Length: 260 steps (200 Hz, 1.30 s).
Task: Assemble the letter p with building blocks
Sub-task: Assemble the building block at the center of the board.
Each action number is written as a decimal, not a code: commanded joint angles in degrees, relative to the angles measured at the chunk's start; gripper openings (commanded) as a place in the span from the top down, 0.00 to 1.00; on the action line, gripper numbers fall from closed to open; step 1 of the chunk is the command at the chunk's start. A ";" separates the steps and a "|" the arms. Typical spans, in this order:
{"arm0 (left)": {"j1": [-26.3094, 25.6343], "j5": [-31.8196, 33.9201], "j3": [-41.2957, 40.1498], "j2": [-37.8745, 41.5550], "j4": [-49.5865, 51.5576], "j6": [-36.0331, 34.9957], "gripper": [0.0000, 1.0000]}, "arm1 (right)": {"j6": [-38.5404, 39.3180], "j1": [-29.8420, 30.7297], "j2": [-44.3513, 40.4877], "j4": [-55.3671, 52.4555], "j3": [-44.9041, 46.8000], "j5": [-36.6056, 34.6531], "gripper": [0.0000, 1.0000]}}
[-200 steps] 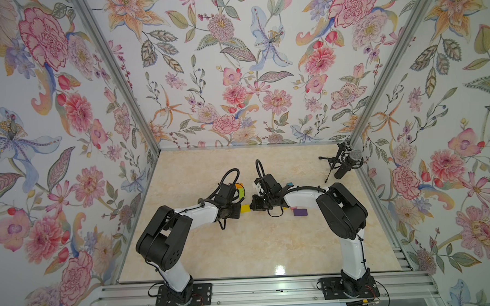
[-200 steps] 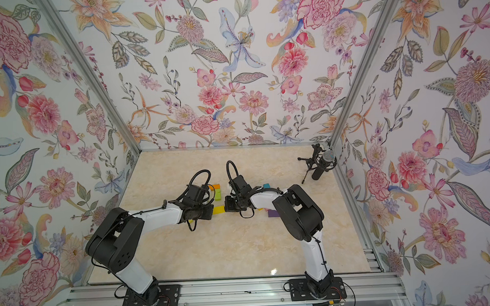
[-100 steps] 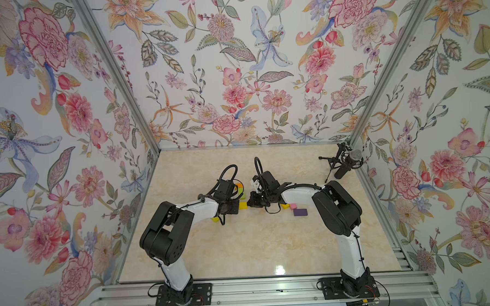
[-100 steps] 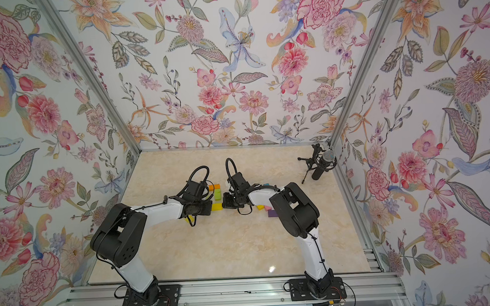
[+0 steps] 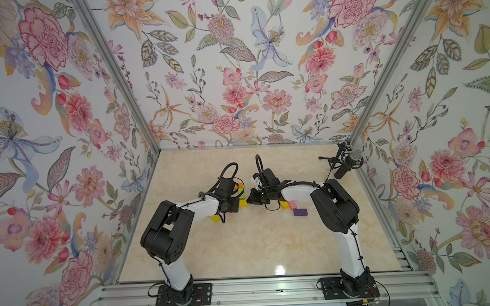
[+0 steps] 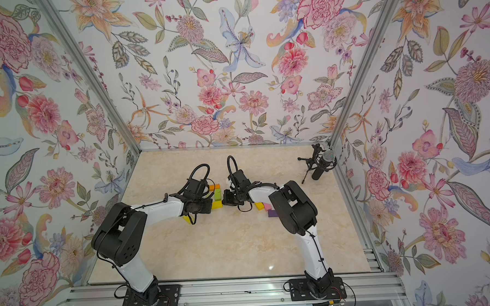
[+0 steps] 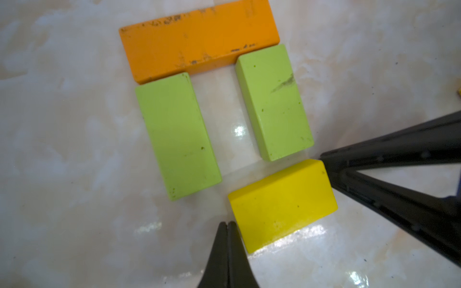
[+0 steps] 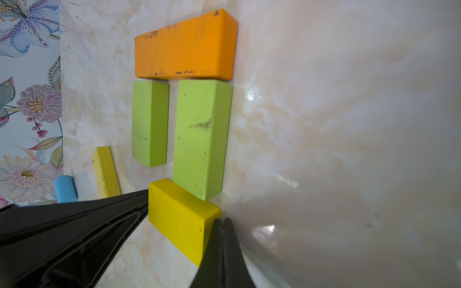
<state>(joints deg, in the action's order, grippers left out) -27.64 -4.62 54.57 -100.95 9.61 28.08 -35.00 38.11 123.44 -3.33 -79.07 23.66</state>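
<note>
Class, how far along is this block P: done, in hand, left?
Done: orange block caps two green blocks. In hand: left hand and right hand, both shut, bracket the tilted yellow block. Left, probably: close the loop, lengthen the stem; pink block, purple block unused.

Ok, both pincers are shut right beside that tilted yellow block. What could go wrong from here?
1. The yellow block lies askew, one corner close to the smudged green block. A push may knock that block out of line with the orange block.
2. The left pincer and right pincer sit at opposite corners of the yellow block, so it could spin or slip out instead of straightening.
</note>
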 commanded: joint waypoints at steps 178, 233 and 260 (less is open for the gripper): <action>0.48 -1.62 -2.36 1.84 -1.07 -0.65 1.00 | -0.24 1.00 -1.99 -0.72 4.10 -0.52 1.00; 0.48 -2.15 -2.36 0.84 -1.43 -0.39 1.00 | -0.16 0.92 -1.01 -0.71 2.96 0.07 1.00; 0.50 -2.08 -2.19 0.69 -1.45 -0.32 1.00 | -0.31 0.88 -0.67 -0.75 2.29 0.25 1.00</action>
<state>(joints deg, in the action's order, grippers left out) -27.64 -6.00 52.36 -99.26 8.69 27.88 -35.00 38.57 120.99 -2.28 -75.29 23.62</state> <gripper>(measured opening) 0.048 0.047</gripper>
